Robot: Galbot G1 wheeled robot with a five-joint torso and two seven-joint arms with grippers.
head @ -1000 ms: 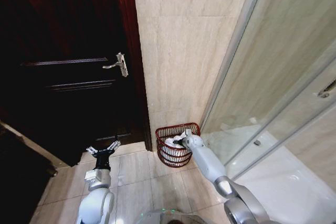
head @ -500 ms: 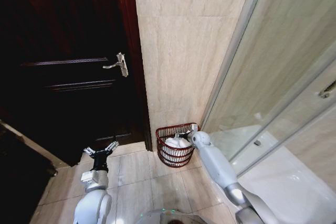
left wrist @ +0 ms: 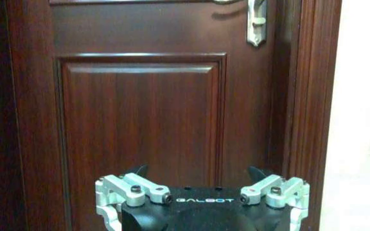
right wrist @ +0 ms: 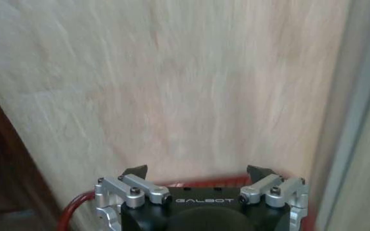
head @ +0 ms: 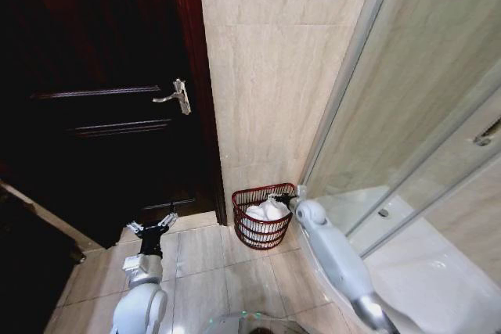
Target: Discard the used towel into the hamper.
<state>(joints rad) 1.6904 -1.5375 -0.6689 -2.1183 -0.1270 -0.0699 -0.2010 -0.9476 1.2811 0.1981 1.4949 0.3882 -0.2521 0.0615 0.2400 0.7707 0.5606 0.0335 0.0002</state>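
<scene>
Since a second ago the right arm has lifted off the hamper point(head: 264, 224) and swung toward the shower side; the right gripper point(head: 286, 194) now sits just above the basket's far right rim, its jaws spread wide and holding nothing in the right wrist view. Nearest, the left gripper point(head: 152, 228) hangs low over the floor tiles point(head: 200, 260) in front of the door, also open wide and empty, idle. Beyond it the hamper stands on the floor in the corner, between the door frame and the glass shower screen point(head: 407, 123), close to the wall. White towel point(head: 266, 210) lies bundled inside, heaped about level with the rim. Judgement: drop looks done. Risk: the pile rides high, so a fold could slide over the edge, and an arm pulling back low might clip the light basket and tip it. Room: beige marble-look wall point(head: 274, 76), dark wood door point(head: 102, 99) with a metal lever handle point(head: 175, 96), white shower tray point(head: 423, 271) behind the glass.
</scene>
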